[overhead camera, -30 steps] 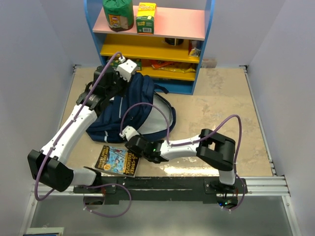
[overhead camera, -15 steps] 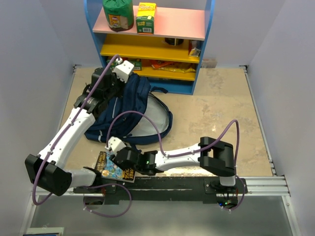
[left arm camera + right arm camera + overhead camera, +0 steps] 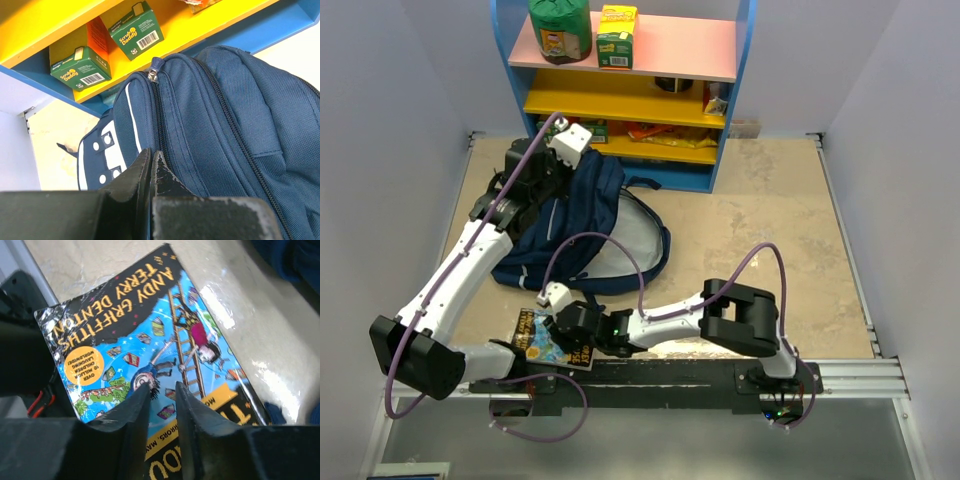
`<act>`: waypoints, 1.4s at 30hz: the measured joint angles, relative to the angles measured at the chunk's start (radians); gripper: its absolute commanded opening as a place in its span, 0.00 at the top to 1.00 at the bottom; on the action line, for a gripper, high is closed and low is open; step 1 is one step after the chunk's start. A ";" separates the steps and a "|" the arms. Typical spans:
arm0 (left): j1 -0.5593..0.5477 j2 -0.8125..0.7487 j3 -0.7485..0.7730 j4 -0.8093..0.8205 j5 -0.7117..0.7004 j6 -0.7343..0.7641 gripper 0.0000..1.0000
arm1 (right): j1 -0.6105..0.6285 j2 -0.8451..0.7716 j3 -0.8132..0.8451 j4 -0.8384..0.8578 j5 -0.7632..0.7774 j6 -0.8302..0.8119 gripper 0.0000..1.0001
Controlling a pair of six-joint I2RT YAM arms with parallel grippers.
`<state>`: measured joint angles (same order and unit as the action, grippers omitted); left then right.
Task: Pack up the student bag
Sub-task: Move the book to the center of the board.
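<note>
Navy student bag [image 3: 225,125], one, in closed left pincer [image 3: 151,152]; one book [image 3: 140,340] beneath slightly parted right pincer [image 3: 162,386].

Top view: bright, even light, with soft shadows under my arms on the tabletop [image 3: 770,230]. Right wrist view: white glare on the tabletop and the glossy book [image 3: 150,340]; my right tool [image 3: 162,387] is dark and blurred. Left wrist view: my left tool [image 3: 151,154] is blurred, the rest sharp.

My left arm [image 3: 460,270]: stretched forward to the bag, wrist raised. My left fingers [image 3: 131,176]: pressed flat together. My right arm [image 3: 665,315]: folded low, reaching left along the near edge. My right fingers [image 3: 131,412]: narrowly parted.
</note>
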<state>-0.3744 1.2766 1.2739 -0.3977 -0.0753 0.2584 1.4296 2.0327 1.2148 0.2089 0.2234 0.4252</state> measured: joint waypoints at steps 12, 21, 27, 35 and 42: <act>0.000 -0.006 0.001 -0.015 -0.008 0.064 1.00 | -0.014 -0.181 -0.346 0.133 0.010 0.529 0.84; 0.021 -0.010 0.005 -0.046 -0.005 0.131 1.00 | -0.079 -0.277 -0.439 0.079 -0.040 0.687 0.72; 0.054 -0.036 0.005 -0.074 0.002 0.154 1.00 | -0.142 -0.388 -0.435 -0.107 -0.021 0.675 0.51; 0.064 -0.042 0.010 -0.106 0.018 0.154 1.00 | -0.147 -0.448 -0.431 -0.347 -0.012 0.654 0.48; 0.065 -0.047 0.010 -0.108 0.019 0.154 1.00 | -0.080 -0.483 -0.427 -0.481 -0.007 0.665 0.48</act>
<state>-0.3092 1.2301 1.2842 -0.5056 -0.0559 0.4129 1.3495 1.5494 0.7876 -0.2726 0.2165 1.0901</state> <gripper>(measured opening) 0.036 0.517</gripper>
